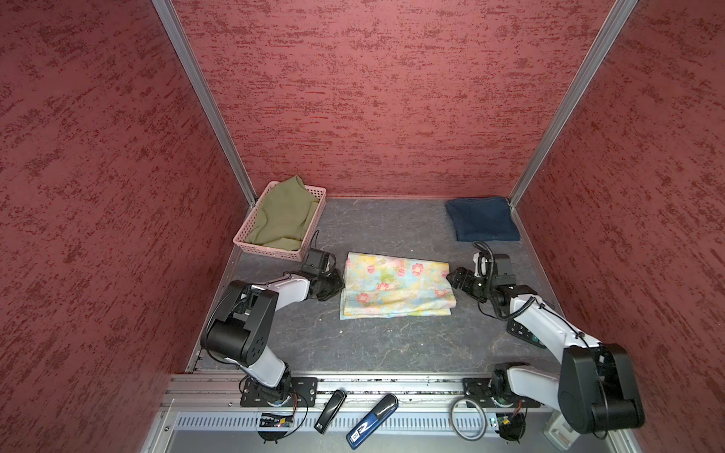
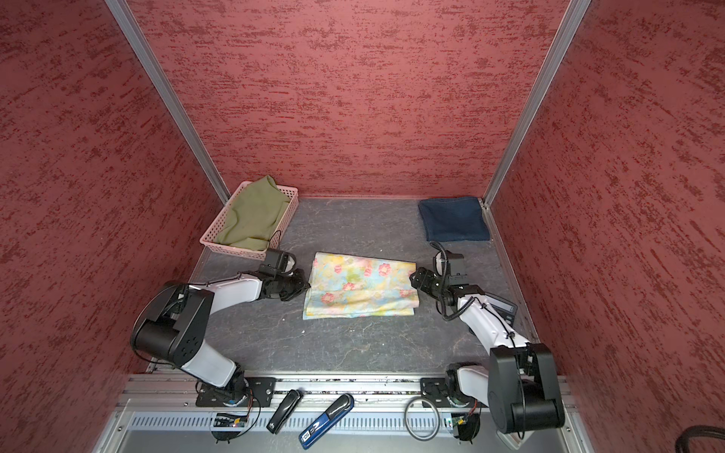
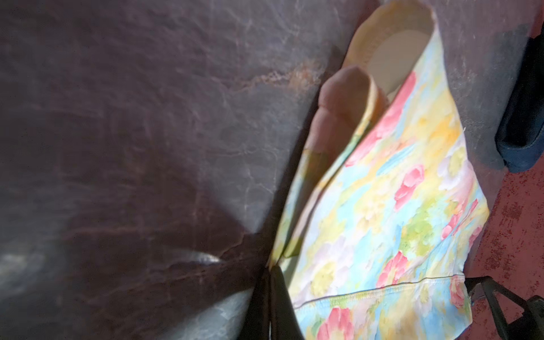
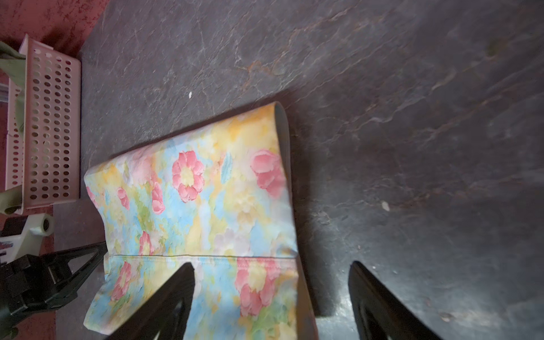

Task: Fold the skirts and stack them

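A pastel floral skirt point(image 1: 396, 288) point(image 2: 361, 288) lies folded in the middle of the dark table. My left gripper point(image 1: 340, 288) point(image 2: 308, 288) point(image 3: 269, 270) is at its left edge, jaws pressed together with the cloth's edge point(image 3: 397, 206) pinched at their tips. My right gripper point(image 1: 450, 276) point(image 2: 414, 276) point(image 4: 270, 265) stands open astride the skirt's right edge point(image 4: 206, 206), one finger over cloth and one over bare table. An olive green skirt point(image 1: 282, 215) point(image 2: 253, 213) lies crumpled in the basket. A dark blue denim skirt point(image 1: 482, 219) point(image 2: 453, 219) sits folded in the far right corner.
The pink perforated basket point(image 1: 270, 251) point(image 2: 235, 247) point(image 4: 50, 126) stands at the far left corner. A dark keypad device point(image 1: 521, 331) lies under the right arm. A black stapler point(image 1: 331, 410), a blue tool point(image 1: 372, 421) and a cable loop point(image 1: 467, 417) rest on the front rail. Red walls enclose three sides.
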`<action>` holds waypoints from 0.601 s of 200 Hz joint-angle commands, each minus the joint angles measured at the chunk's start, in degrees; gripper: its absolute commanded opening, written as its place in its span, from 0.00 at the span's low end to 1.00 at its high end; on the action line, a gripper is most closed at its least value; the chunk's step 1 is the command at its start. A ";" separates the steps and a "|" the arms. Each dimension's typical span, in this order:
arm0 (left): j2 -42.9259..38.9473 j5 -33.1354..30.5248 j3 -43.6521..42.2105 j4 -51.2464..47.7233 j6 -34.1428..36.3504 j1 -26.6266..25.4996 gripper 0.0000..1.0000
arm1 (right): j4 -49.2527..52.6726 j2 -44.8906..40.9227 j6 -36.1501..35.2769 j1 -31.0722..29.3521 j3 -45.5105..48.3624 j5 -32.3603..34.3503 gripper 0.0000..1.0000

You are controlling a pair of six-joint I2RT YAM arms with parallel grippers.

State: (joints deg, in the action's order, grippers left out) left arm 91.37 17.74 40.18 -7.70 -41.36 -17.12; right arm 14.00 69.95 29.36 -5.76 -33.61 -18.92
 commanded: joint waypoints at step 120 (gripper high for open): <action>-6.45 -4.51 6.41 -8.09 5.31 -5.05 0.67 | 0.50 -1.77 2.00 -11.37 8.25 3.21 0.53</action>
State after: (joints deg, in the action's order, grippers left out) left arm 83.18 14.13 45.25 -14.63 -37.52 -20.73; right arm 12.64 68.93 30.87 -15.94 -27.11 -18.68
